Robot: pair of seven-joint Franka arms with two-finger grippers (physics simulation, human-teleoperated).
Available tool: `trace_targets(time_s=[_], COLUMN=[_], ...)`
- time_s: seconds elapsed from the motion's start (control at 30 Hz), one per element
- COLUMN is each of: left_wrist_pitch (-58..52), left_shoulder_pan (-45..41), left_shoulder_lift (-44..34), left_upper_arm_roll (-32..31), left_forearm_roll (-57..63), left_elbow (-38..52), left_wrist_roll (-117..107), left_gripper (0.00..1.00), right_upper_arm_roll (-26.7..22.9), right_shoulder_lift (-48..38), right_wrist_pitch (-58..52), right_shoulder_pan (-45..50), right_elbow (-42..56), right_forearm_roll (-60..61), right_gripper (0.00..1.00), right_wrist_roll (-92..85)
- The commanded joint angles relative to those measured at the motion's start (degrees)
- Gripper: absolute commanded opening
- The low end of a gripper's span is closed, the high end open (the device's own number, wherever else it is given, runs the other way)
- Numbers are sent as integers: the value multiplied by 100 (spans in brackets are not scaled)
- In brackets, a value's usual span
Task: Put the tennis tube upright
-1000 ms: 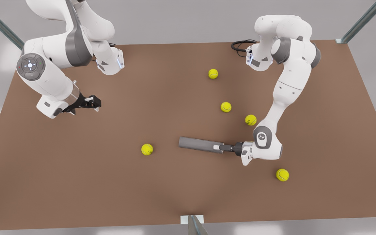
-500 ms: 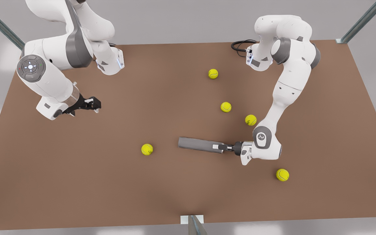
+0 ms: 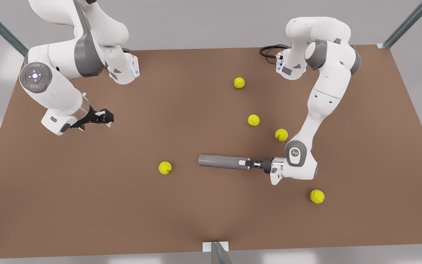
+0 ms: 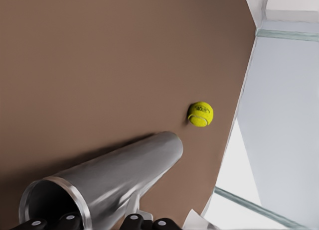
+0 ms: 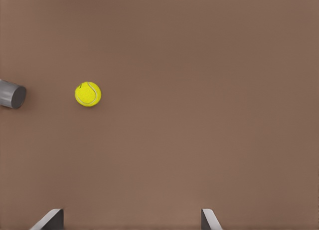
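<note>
- The right gripper [image 3: 103,118] hangs over the bare table [image 3: 86,205] at the front view's left, fingers spread and empty, well apart from everything; that arm waits.
- The tennis ball [image 3: 165,168] lies near the closed end of the tennis tube [image 3: 222,161], not touching it.
- The tube lies on the table near the middle. Over the last second its mouth end has swung slightly, so its long axis now runs almost straight across the front view instead of slanting.
- Its closed end points to the front view's left, its hollow mouth [image 4: 52,202] to the right.
- The left gripper [image 3: 252,164] grips the wall at that mouth, one finger inside. The swing suggests the hold is firm; tipping upright is not yet begun.
</note>
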Motion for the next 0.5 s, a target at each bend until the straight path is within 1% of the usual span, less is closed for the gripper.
trace_targets(time_s=[0.0, 0.03, 0.1, 0.37, 0.47], left_wrist_pitch=[-31, -57, -145, -471, -593], left_shoulder_pan=[0, 0, 0, 0, 0], left_shoulder_lift=[-1, -19, -27, -194, -203], left_upper_arm_roll=[0, 0, 0, 0, 0], left_forearm_roll=[33, 33, 33, 59, 51], left_elbow=[0, 0, 0, 0, 0], left_wrist_roll=[0, 0, 0, -211, -299], left_gripper=[38, 34, 32, 32, 27], right_upper_arm_roll=[9, 0, 0, 0, 9], right_shoulder_lift=[0, 0, 0, 0, 0], right_wrist_pitch=[0, 0, 0, 0, 0], right_shoulder_pan=[-12, -3, -3, -29, -12], right_elbow=[6, -3, 6, -3, -3], right_forearm_roll=[0, 0, 0, 0, 0], right_gripper=[100, 100, 100, 100, 100], right_wrist_roll=[-6, -5, -6, -6, -6])
